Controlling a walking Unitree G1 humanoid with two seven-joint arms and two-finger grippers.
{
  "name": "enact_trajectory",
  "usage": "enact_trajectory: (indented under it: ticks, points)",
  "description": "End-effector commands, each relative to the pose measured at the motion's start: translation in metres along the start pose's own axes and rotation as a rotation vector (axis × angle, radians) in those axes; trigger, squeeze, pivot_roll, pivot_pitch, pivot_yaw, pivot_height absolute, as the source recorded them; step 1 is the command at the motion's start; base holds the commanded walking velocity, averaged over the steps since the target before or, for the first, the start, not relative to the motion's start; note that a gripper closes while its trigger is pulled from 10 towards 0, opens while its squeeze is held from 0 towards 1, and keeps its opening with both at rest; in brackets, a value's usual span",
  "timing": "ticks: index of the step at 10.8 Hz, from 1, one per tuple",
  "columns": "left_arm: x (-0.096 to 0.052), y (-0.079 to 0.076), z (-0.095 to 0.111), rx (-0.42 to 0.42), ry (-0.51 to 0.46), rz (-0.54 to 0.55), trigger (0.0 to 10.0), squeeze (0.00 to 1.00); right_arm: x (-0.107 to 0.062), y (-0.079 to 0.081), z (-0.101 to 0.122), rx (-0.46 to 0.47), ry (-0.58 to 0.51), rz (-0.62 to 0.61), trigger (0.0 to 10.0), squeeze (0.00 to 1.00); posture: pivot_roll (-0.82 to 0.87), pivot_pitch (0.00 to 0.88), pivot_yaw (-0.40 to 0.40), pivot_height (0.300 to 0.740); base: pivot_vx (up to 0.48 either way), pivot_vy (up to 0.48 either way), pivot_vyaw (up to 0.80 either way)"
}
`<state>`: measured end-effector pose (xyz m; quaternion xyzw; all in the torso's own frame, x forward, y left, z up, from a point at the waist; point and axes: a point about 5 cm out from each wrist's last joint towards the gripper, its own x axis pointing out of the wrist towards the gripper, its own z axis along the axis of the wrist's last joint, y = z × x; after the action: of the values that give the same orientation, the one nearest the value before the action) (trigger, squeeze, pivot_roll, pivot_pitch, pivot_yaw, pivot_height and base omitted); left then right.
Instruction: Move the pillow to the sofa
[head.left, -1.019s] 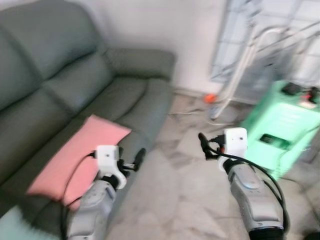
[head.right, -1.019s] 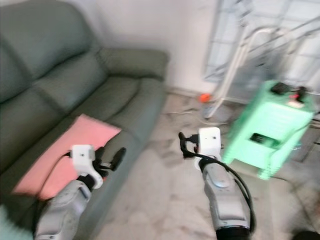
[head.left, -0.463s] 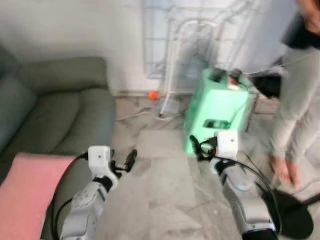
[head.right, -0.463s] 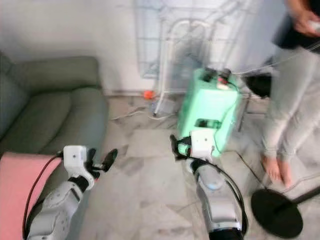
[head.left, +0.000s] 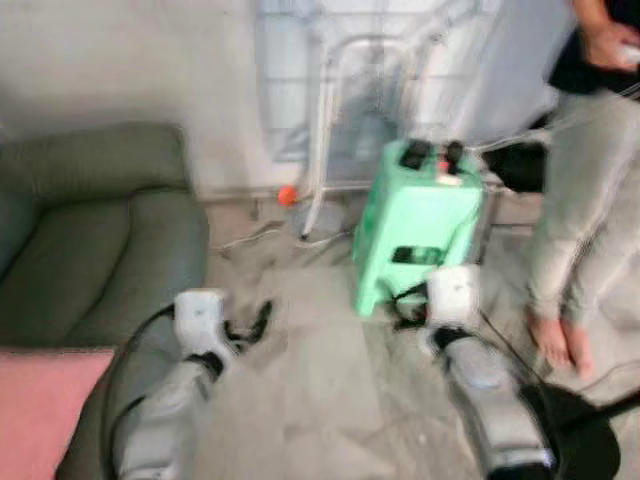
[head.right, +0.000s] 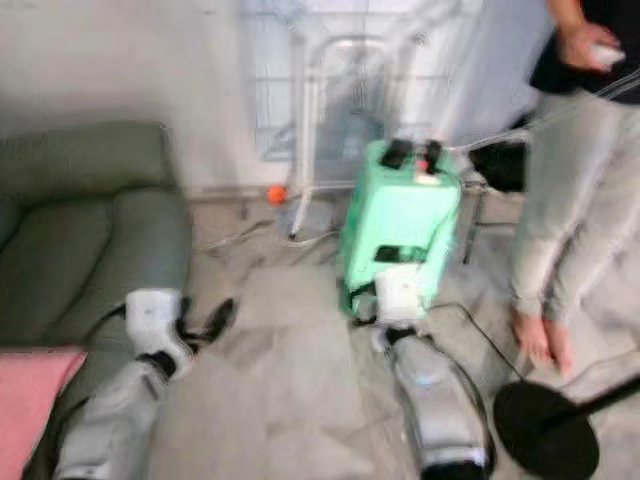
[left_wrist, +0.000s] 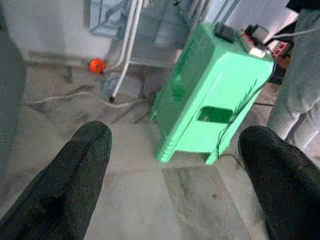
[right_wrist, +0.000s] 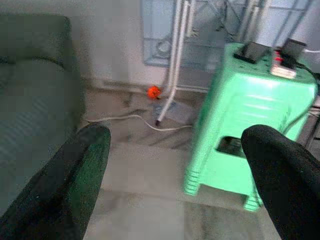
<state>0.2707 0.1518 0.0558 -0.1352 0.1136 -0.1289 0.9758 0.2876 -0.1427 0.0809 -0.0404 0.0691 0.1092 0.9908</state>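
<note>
Camera has swung right since 1 s ago, so the pink pillow (head.left: 45, 410) lying on the sofa (head.left: 90, 250) seat's front edge slides toward the frame corner, both the left gripper (left_wrist: 170, 170) and right gripper (right_wrist: 175, 170) spread wide and empty, placement likely done.

One grey-green upholstered sofa (head.left: 90, 240); one pink rectangular pillow (head.left: 45, 405); one mint-green plastic stool (head.left: 415, 235); one small orange ball (head.left: 287, 196); one person (head.left: 585, 190); two black-fingered grippers.
</note>
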Motion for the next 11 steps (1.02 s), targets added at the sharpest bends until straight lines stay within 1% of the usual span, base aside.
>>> enact_trajectory:
  ticks: [1,2,3,5,7,11]
  points:
    - [0.004,-0.009,-0.002,-0.003,0.001,-0.025,10.0,0.00,-0.004,-0.009,-0.008,-0.018,0.028,-0.020,10.0,0.00,-0.20,0.061,0.001,0.740,0.461,0.000,0.00]
    - [0.007,-0.006,-0.004,-0.004,0.010,-0.006,10.0,0.00,-0.006,-0.008,-0.016,-0.039,0.044,-0.005,10.0,0.00,-0.20,0.060,0.003,0.740,0.458,0.000,0.00]
    - [0.007,-0.004,-0.005,-0.007,0.012,-0.001,10.0,0.00,-0.007,-0.007,-0.017,-0.046,0.045,0.000,10.0,0.00,-0.20,0.060,0.004,0.740,0.458,0.000,0.00]
    - [0.007,-0.003,-0.005,-0.005,0.014,0.000,10.0,0.00,-0.006,-0.007,-0.017,-0.060,0.039,0.005,10.0,0.00,-0.20,0.059,0.007,0.740,0.458,0.000,0.70]
    - [0.008,-0.002,-0.006,-0.001,0.014,-0.002,10.0,0.00,-0.005,-0.007,-0.018,-0.054,0.035,0.003,10.0,0.00,-0.20,0.059,0.009,0.740,0.458,0.000,0.69]
    - [0.007,0.001,-0.008,0.006,0.023,-0.004,10.0,0.00,-0.004,-0.008,-0.022,-0.055,0.044,-0.004,10.0,0.00,-0.20,0.055,0.010,0.740,0.458,0.000,0.00]
